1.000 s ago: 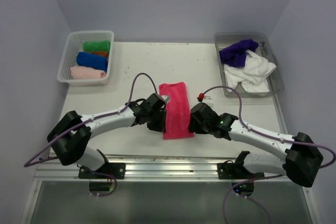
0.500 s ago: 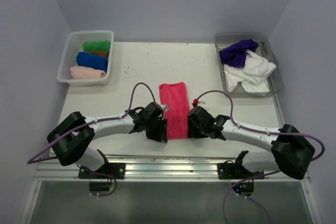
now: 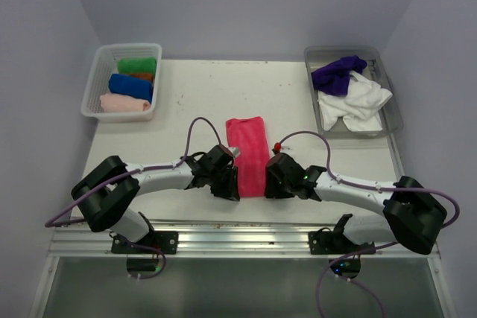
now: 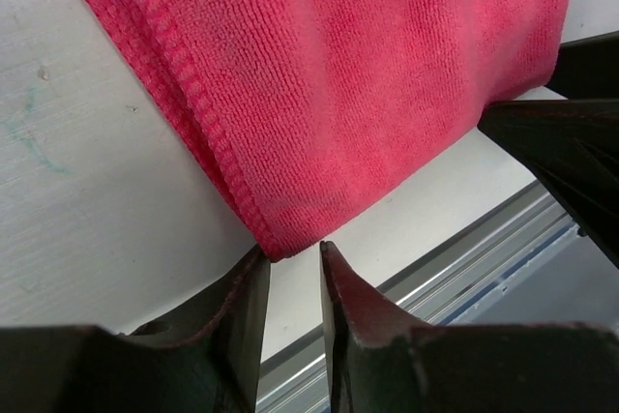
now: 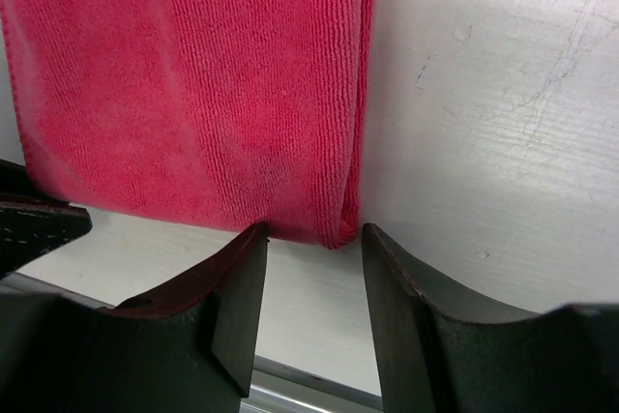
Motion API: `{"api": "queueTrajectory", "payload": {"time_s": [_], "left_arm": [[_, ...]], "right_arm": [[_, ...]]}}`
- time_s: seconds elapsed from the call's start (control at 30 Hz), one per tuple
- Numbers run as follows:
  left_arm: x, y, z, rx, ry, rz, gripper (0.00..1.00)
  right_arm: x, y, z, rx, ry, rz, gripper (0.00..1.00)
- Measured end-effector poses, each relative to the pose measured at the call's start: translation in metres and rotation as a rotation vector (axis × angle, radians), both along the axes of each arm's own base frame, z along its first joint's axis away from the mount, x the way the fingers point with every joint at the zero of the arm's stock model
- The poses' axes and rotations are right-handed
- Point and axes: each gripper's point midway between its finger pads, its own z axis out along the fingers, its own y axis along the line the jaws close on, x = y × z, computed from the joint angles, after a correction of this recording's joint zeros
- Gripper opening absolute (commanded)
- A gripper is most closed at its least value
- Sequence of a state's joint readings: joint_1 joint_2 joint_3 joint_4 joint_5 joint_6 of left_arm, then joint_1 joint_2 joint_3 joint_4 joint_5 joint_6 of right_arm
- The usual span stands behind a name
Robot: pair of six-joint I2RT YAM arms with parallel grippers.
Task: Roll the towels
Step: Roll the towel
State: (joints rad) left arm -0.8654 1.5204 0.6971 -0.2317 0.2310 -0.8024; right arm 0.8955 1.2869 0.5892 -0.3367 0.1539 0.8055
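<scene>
Down near the table's [image 3: 201,102] front edge, the left gripper [image 4: 293,260] and right gripper [image 5: 308,239] flank the near end of a pink towel [image 3: 247,150]. The towel lies flat on the bare top and runs lengthwise straight away from both sets of fingertips. From the left wrist, the left fingers [image 4: 244,321] stand a narrow slit apart with white table showing between them. The towel's stitched near left corner sits right at their tips, at the mouth of the slit, and nothing is clamped there. From the right wrist, the right fingers [image 5: 237,292] stand wider apart, both tips level with the towel's near hem. Its folded near right corner lies just beyond the gap and is not pinched. Each wrist view catches the other gripper as a dark shape across the towel's end. A metal rail [image 3: 246,230] runs just behind both sets of fingers, on the side of the arm bases. Far beyond the left fingers and off to their left, a white basket [image 3: 95,72] holds four rolled towels: green towel [image 3: 137,65], orange towel [image 3: 146,77], blue towel [image 3: 130,86] and pale pink towel [image 3: 124,103]. Far beyond the right fingers and off to their right, a grey tray [image 3: 319,54] holds a bunched purple towel [image 3: 337,75] resting partly on a loose white towel [image 3: 356,102].
</scene>
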Motion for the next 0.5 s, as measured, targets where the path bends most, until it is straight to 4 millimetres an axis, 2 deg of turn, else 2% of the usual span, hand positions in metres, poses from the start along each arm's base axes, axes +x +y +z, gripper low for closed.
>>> {"api": "queueTrajectory", "payload": {"time_s": [0.03, 0.1, 0.17, 0.2, 0.27, 0.3, 0.33, 0.5], "left_arm": [[0.0005, 0.0, -0.0003, 0.001, -0.001, 0.002, 0.28], [0.0013, 0.0003, -0.0011, 0.004, -0.002, 0.008, 0.18], [0.0018, 0.0015, -0.0029, 0.011, -0.003, 0.016, 0.05], [0.002, 0.0019, -0.0034, 0.013, -0.004, 0.019, 0.0], [0.0024, 0.0024, -0.004, 0.015, -0.005, 0.023, 0.0], [0.0028, 0.0024, -0.004, 0.016, -0.006, 0.025, 0.0], [0.003, 0.0026, -0.004, 0.017, -0.006, 0.028, 0.0], [0.0044, 0.008, -0.0005, 0.036, -0.025, 0.041, 0.0]], "right_arm": [[-0.0013, 0.0, -0.0012, 0.006, 0.003, 0.0, 0.46], [-0.0035, -0.0004, -0.0038, 0.01, 0.01, 0.0, 0.44], [-0.0025, 0.0016, -0.0039, 0.018, 0.008, -0.001, 0.38], [-0.0019, 0.0022, -0.0044, 0.02, 0.008, -0.003, 0.31], [-0.0009, 0.0026, -0.0052, 0.019, 0.005, -0.007, 0.18], [-0.0006, 0.0021, -0.0064, 0.014, 0.006, -0.01, 0.07], [-0.0005, 0.0023, -0.0067, 0.014, 0.007, -0.013, 0.03], [0.0046, 0.0017, 0.0004, 0.004, -0.012, -0.027, 0.0]]}}
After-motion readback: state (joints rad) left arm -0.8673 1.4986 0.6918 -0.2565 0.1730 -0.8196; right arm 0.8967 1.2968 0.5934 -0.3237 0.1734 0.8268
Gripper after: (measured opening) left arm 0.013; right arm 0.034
